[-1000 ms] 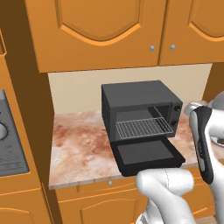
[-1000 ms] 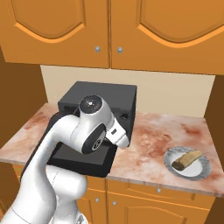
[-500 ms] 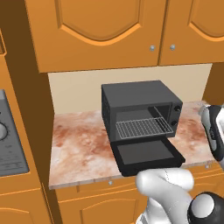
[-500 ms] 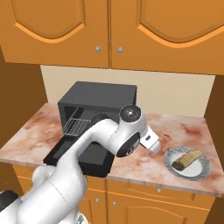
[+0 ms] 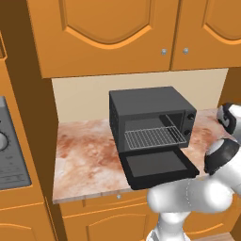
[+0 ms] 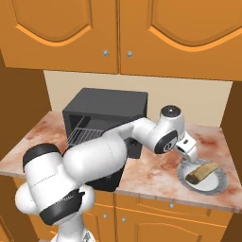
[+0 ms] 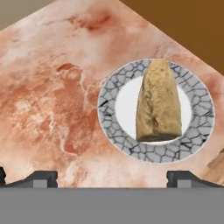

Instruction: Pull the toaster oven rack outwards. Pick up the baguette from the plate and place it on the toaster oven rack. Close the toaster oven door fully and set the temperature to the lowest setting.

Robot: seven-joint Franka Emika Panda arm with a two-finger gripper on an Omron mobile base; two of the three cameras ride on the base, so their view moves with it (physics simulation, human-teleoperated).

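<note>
Arm swung off the oven to the plate — rack is out, loaf is next.

The thin silver wire rack (image 5: 154, 137) now juts from the matte-black toaster oven (image 5: 149, 110) over its dropped glass door (image 5: 157, 165). The tool (image 6: 189, 150), fingers spread and empty, hovers above the tan baguette (image 7: 158, 101) on its round crackle-rimmed plate (image 7: 113, 131) on the marbled counter (image 7: 52, 87) — a descent and grasp should follow.

We see the toaster oven (image 5: 150, 117) standing on the counter (image 5: 84, 160) against the back wall, under the wall cabinets (image 5: 127, 33). Its door (image 5: 157, 165) lies folded down flat in front of it, and the rack (image 5: 154, 137) juts forward out of the cavity above the door. To the oven's right, well apart, the plate (image 6: 215, 182) sits near the counter's front edge with the baguette (image 6: 202, 172) lying on it. The gripper (image 6: 189, 152) hangs just above the plate's left side.
</note>
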